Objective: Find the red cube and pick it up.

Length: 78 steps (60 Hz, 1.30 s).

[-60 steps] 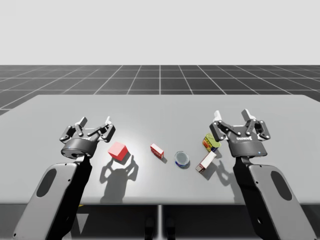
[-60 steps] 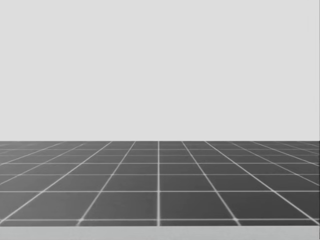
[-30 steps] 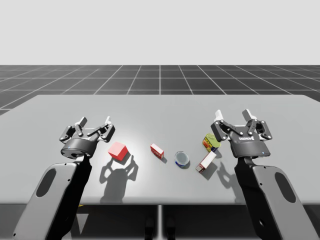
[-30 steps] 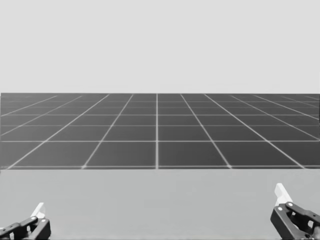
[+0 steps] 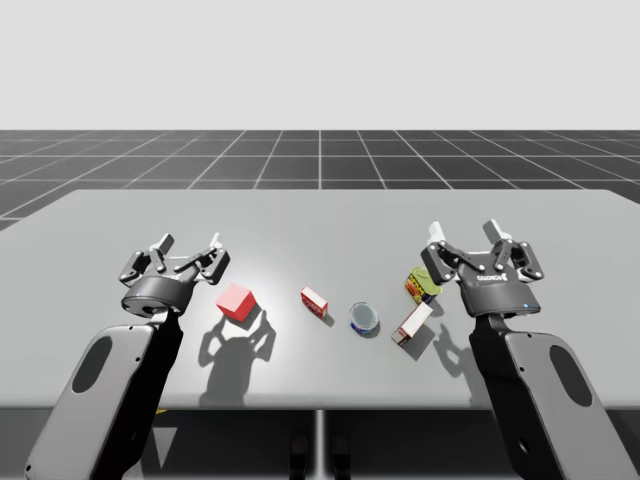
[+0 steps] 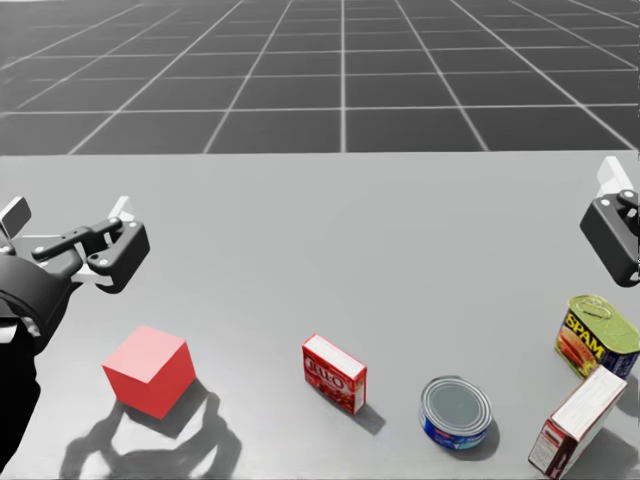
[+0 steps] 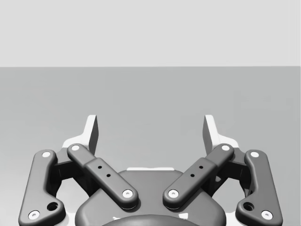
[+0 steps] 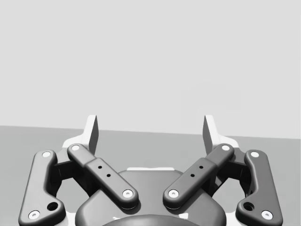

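Red cube (image 6: 147,371) sat flat on the grey bench (image 5: 320,215), on my left side, one corner turned toward me. Nearest neighbour was a small red box (image 6: 334,373), apart from it. Further right were a blue-sided tin (image 6: 455,411), a yellow can (image 6: 597,336) and a white-and-red box (image 6: 584,419), all well apart from the cube.

Left pincer (image 5: 188,250) hung just beside the cube, on its outer side and a little beyond it, not touching. Fingers were spread wide w/ nothing between; its wrist view looked out across bare bench, not down at the cube. Right pincer (image 5: 465,238) was likewise wide and empty, above the yellow can and far from the cube.

Step in hand, as I judged it: search done, cube in the head view, approach not yet begun.

Next move prob. belonged to the left arm, being much the closer:
- bring the pincer inward over the cube and tip it downward
- turn the wrist so the fingers face two opposite flat sides, not the corners, since the cube sat skewed
- lower w/ fingers wide, then close and lift.

Small red box looked far enough off not to interfere.
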{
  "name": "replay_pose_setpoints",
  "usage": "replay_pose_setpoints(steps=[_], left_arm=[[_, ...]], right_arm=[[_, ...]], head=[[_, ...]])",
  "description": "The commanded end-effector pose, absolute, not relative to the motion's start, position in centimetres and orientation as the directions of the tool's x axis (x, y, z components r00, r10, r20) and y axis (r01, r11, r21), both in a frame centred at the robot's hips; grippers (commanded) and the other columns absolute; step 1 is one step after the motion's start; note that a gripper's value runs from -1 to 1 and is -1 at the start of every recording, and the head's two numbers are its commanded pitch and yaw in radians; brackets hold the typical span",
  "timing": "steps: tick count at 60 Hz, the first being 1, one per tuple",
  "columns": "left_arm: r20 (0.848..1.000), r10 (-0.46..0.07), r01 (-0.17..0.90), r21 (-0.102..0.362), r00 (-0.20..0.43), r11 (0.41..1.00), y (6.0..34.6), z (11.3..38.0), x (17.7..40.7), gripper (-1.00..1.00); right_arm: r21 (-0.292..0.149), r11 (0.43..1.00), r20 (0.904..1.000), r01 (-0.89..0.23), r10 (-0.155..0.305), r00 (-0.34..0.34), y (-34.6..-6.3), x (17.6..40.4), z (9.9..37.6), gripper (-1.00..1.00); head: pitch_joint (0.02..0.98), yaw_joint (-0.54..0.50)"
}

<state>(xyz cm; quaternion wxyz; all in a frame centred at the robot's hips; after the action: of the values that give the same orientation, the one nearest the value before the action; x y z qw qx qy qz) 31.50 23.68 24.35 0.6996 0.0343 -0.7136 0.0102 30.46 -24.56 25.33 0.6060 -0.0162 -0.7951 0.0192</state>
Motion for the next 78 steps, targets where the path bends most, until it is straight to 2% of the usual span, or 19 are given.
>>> replay_pose_setpoints(steps=[1,12,21,44,49,51,58,67,78], left_arm=[[0.999,-0.037,-0.063,0.036,-0.016,0.997,23.7,24.3,31.5,-1.00],[0.999,-0.035,-0.064,0.034,-0.015,0.997,23.7,24.3,31.6,-1.00],[0.999,-0.040,-0.059,0.039,-0.011,0.997,23.6,24.3,31.6,-1.00],[0.999,-0.002,-0.008,0.002,0.038,1.000,22.8,24.2,31.1,-1.00],[0.998,-0.036,0.011,0.036,0.052,0.999,22.5,24.9,29.8,-1.00],[0.996,-0.064,0.018,0.063,0.055,0.998,22.4,25.1,28.9,-1.00],[0.992,-0.099,0.065,0.094,0.082,0.993,22.1,25.4,26.7,-1.00],[0.986,-0.101,0.147,0.081,0.131,0.986,22.7,25.0,24.2,-1.00],[0.971,-0.158,0.211,0.118,0.180,0.970,23.5,23.0,22.1,-1.00]], right_arm=[[-0.058,0.998,0.9643,-0.006,0.054,-0.259,-24.4,30.4,25.2,-1.00],[-0.070,0.997,0.9674,-0.020,0.063,-0.245,-24.2,30.4,25.0,-1.00],[-0.072,0.997,0.9687,-0.027,0.063,-0.240,-23.9,30.4,24.9,-1.00],[-0.070,0.997,0.9710,-0.034,0.060,-0.231,-23.9,30.5,24.7,-1.00],[-0.071,0.997,0.9722,-0.030,0.063,-0.225,-24.0,30.6,24.6,-1.00],[-0.075,0.997,0.9716,-0.025,0.067,-0.227,-24.0,30.6,24.5,-1.00],[-0.081,0.996,0.9693,-0.020,0.074,-0.234,-24.1,30.6,24.6,-1.00],[-0.082,0.996,0.9694,-0.016,0.076,-0.233,-24.2,30.7,24.5,-1.00],[-0.084,0.996,0.9700,-0.017,0.078,-0.230,-24.2,30.7,24.5,-1.00]], head=[[0.684,0.11],[0.752,0.24],[0.795,0.32],[0.805,0.35],[0.788,0.35],[0.784,0.36],[0.783,0.36],[0.782,0.36],[0.783,0.36]])
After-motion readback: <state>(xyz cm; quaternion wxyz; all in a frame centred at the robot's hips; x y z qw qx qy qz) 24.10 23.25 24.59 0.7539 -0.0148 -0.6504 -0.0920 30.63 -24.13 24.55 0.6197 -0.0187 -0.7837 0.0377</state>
